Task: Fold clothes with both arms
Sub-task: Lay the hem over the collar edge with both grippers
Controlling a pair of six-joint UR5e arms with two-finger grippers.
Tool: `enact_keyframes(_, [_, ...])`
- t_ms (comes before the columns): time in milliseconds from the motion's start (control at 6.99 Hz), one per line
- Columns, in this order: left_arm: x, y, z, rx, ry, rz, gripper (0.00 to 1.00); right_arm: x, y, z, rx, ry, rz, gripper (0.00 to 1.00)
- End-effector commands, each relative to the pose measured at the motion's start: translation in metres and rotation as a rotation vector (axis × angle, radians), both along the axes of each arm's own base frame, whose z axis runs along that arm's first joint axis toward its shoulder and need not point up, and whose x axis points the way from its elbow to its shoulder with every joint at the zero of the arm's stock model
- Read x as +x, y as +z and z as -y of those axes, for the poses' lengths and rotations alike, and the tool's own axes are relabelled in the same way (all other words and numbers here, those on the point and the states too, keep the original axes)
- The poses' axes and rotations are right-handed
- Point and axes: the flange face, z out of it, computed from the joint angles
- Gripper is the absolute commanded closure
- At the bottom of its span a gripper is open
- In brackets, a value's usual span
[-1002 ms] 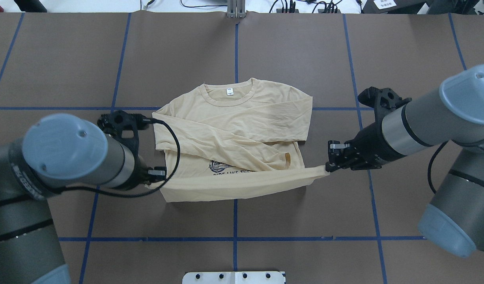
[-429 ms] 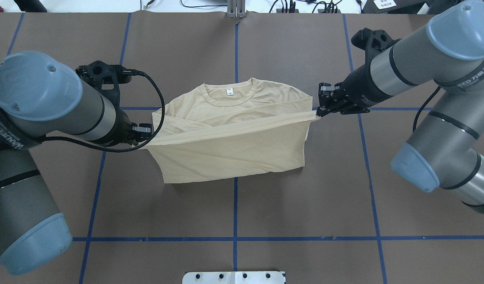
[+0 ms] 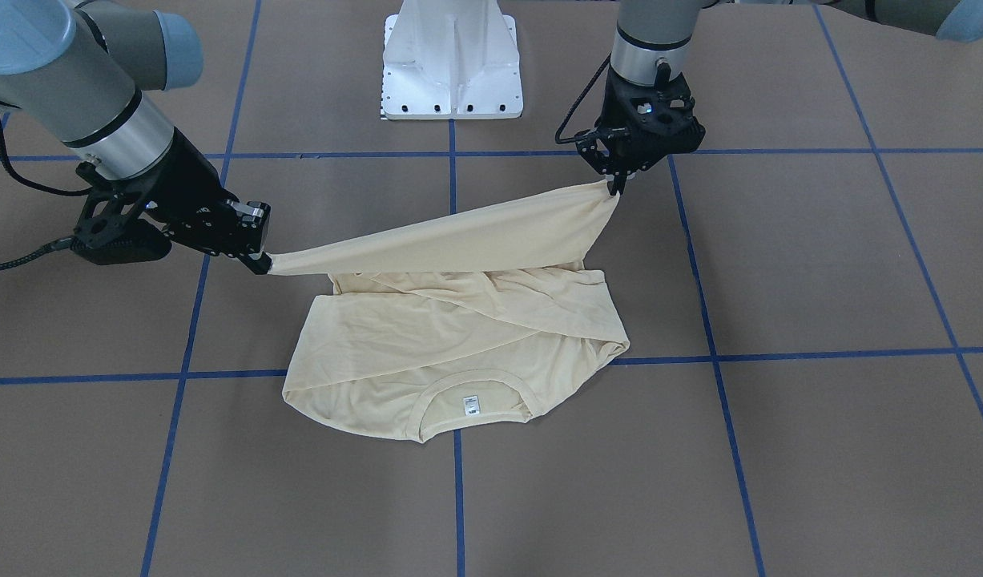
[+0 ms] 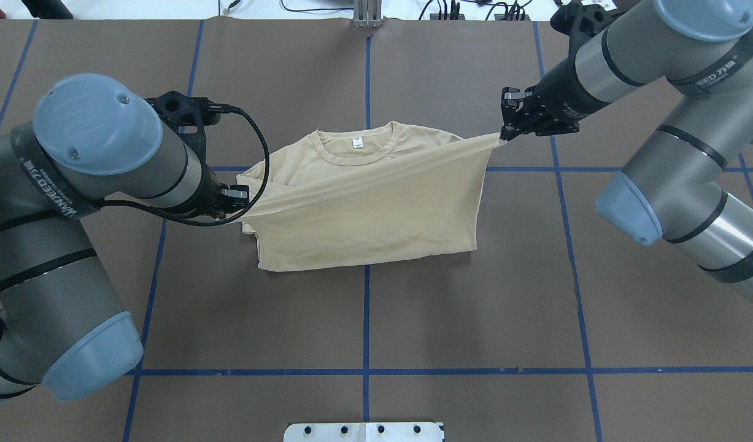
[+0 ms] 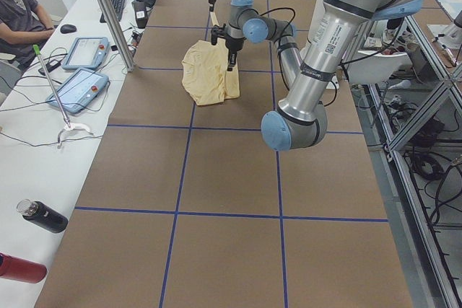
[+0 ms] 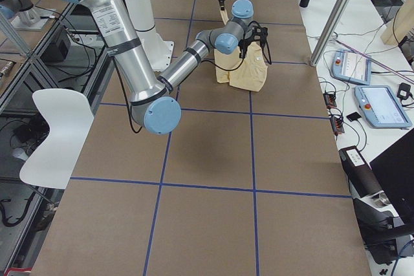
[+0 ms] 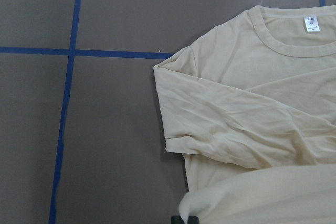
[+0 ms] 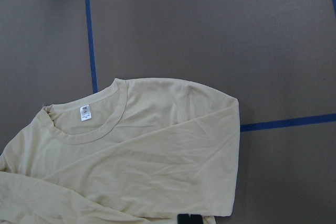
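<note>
Both grippers have carried the bottom hem of the shirt [image 4: 376,215] farther up the overhead view toward the collar, the right one much more than the left. My left gripper [image 4: 236,210] is pinched tight on one hem corner, left of centre. My right gripper [image 4: 505,136] is clamped on the other corner at upper right, level with the shoulder. Between them the hem runs taut and slanted.

The shirt lies mid-table [image 4: 474,307], its sleeves crossed under the lifted half, with no print showing. I judge this to be the bottom-to-top fold, well under way. Next I would bring the left corner up level with the right, lower both onto the shoulders just short of the neck label [image 4: 356,143], then let go.

It looks like thin, limp jersey with a banded collar, so I expect it to crease softly and drape instead of holding an edge. The table cover is matte brown, gridded with blue tape [image 4: 367,319].
</note>
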Motion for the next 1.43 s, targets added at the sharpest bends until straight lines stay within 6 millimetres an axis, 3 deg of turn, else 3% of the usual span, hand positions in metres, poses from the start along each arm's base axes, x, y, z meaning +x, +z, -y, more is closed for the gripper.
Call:
enact_keyframes(0, [0.010, 0.007, 0.009, 0.006, -0.003, -0.001, 1.00, -0.021, -0.005, 0.031, -0.014, 0.006, -0.019, 1.00])
enact_keyframes(143, [0.017, 0.012, 0.017, 0.013, -0.009, -0.012, 1.00, -0.034, -0.001, 0.048, -0.009, 0.006, -0.015, 1.00])
enact_keyframes(286, [0.019, 0.020, 0.037, 0.030, -0.035, -0.035, 1.00, -0.044, 0.016, 0.061, 0.016, 0.008, 0.002, 1.00])
enact_keyframes(429, [0.026, 0.037, 0.063, 0.045, -0.060, -0.051, 1.00, -0.051, 0.032, 0.071, 0.027, 0.015, 0.005, 1.00])
enact_keyframes(715, [0.047, 0.056, 0.112, 0.074, -0.099, -0.086, 1.00, -0.056, 0.043, 0.078, 0.022, 0.026, -0.010, 1.00])
enact_keyframes(1145, [0.080, 0.090, 0.149, 0.095, -0.127, -0.086, 1.00, -0.083, 0.049, 0.102, -0.009, 0.024, -0.044, 1.00])
enact_keyframes(1288, [0.086, 0.103, 0.153, 0.089, -0.127, -0.080, 1.00, -0.100, 0.057, 0.096, -0.002, 0.030, -0.073, 1.00])
